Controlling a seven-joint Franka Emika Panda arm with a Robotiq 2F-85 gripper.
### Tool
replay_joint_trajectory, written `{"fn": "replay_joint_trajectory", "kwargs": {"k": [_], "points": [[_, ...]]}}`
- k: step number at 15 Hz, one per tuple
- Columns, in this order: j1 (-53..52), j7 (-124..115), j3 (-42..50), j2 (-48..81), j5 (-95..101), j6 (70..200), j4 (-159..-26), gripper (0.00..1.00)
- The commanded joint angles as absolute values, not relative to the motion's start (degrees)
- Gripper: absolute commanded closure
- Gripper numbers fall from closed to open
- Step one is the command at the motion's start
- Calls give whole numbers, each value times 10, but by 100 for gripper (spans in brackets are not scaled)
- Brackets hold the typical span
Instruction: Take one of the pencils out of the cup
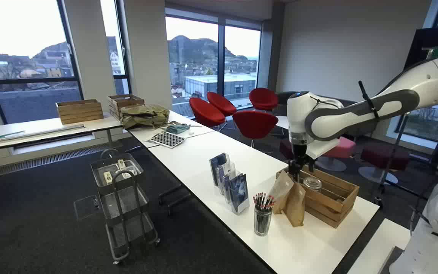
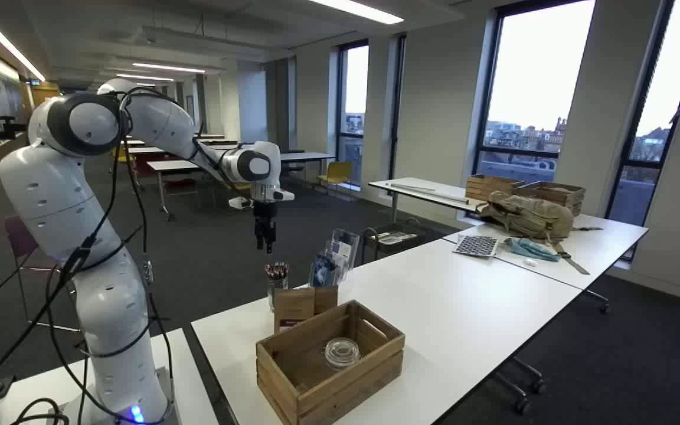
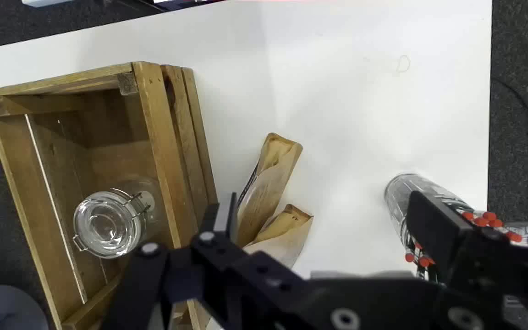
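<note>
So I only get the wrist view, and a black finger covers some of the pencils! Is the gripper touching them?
Observer: No. In both exterior views there's a gap between the gripper and the pencils.
Operator: Phew! But the cup looks all slanty to me. Is it falling over?
Observer: No, in an exterior view it stands upright on the table.
Operator: Cool! Is there anything way past the cup?
Observer: Yes, a big khaki bag lies far beyond it.
</note>
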State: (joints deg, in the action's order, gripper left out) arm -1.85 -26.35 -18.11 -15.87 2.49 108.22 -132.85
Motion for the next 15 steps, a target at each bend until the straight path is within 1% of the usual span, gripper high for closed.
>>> {"fn": "replay_joint_trajectory", "kwargs": {"k": [1,6,12,15], "points": [[-38,-268,-163,-157,30,1081,-1328,0],[-38,-268,-163,-157,30,1081,-1328,0],[-69,-162,-170,-102,88,1086,-1294,0],[-89,-102,-166,-83,114,1118,-1288,0]]}}
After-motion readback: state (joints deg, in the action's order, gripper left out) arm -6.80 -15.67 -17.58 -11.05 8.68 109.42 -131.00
